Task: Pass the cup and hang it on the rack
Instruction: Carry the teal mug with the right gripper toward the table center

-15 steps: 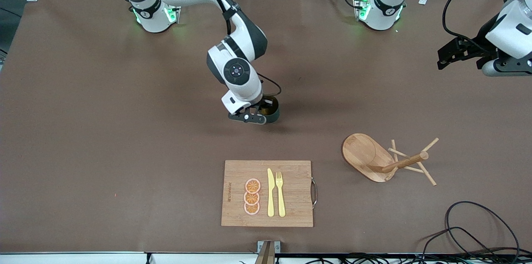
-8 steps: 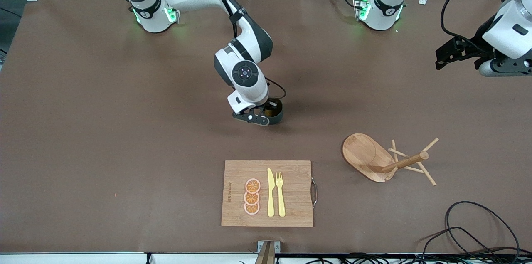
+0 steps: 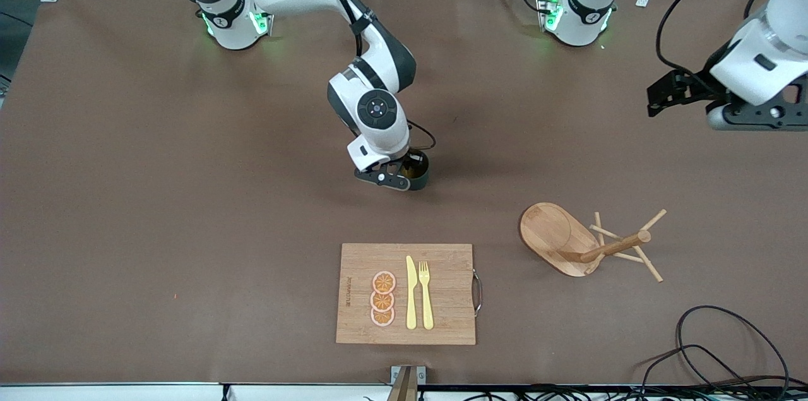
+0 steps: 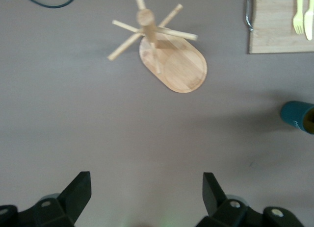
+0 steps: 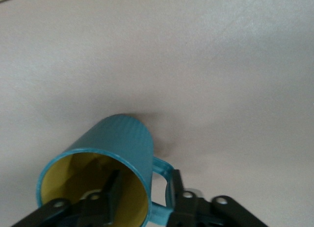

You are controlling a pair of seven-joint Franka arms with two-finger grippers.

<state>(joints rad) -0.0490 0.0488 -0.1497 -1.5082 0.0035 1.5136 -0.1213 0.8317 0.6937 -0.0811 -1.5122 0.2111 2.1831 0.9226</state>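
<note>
The dark teal cup [image 3: 418, 168] with a yellow inside stands on the middle of the table, and my right gripper is letting go of it. In the right wrist view my right gripper [image 5: 144, 192] is opening on the cup [image 5: 115, 143]. One finger is inside the rim and the other is outside by the handle. The wooden rack [image 3: 590, 243] stands toward the left arm's end, nearer the front camera than the cup. My left gripper [image 3: 661, 93] is open and empty in the air over the left arm's end. The left wrist view shows its gripper [image 4: 144, 180] wide open, the rack [image 4: 171, 60] and the cup [image 4: 297, 116].
A rectangular wooden cutting board [image 3: 442, 319] with a yellow knife, a fork and orange slices lies near the front edge. Its corner shows in the left wrist view [image 4: 274, 31]. Black cables [image 3: 726, 350] lie at the front corner by the left arm's end.
My right gripper has started to let go of the cup. My left gripper has moved in toward the middle of the table, still open.
</note>
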